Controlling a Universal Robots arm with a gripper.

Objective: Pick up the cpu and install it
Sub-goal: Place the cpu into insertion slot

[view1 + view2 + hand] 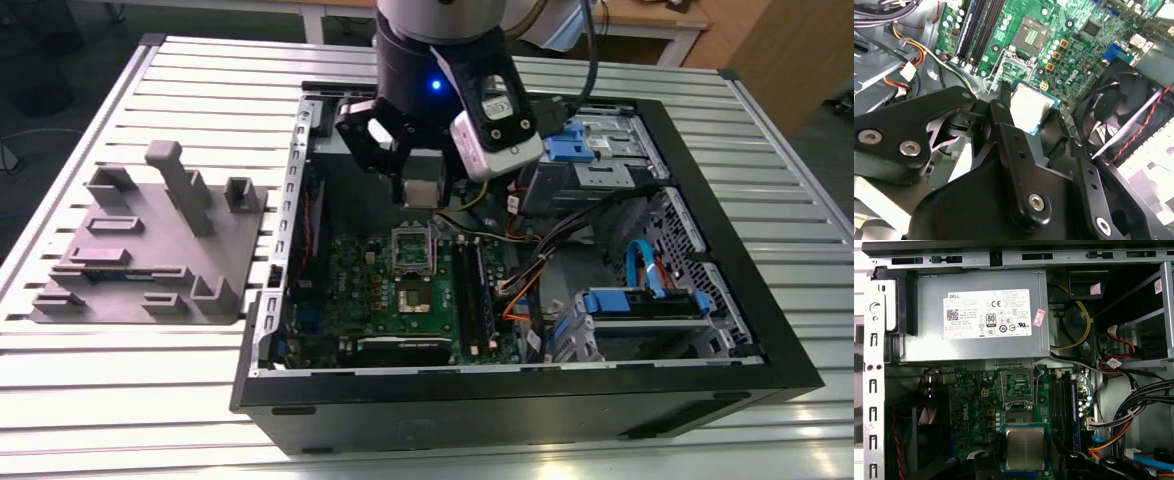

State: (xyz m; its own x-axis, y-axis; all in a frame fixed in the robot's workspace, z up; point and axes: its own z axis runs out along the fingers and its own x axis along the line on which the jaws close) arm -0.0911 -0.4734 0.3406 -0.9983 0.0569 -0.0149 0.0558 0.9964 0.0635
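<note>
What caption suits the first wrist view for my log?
The gripper holds the small flat silvery-grey square cpu over the dark green motherboard, near its empty metal-framed socket.

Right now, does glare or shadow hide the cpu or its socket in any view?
Second wrist view: glare bleaches the cpu almost white. First wrist view: the cpu and socket are evenly lit, with no shadow across them. Exterior view: the cpu reads dim grey, without glare.

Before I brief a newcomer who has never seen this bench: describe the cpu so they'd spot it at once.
Look inside the black computer case, over the green motherboard. Between the black fingers sits the cpu: a small flat silvery square, far smaller than the grey power supply.
</note>
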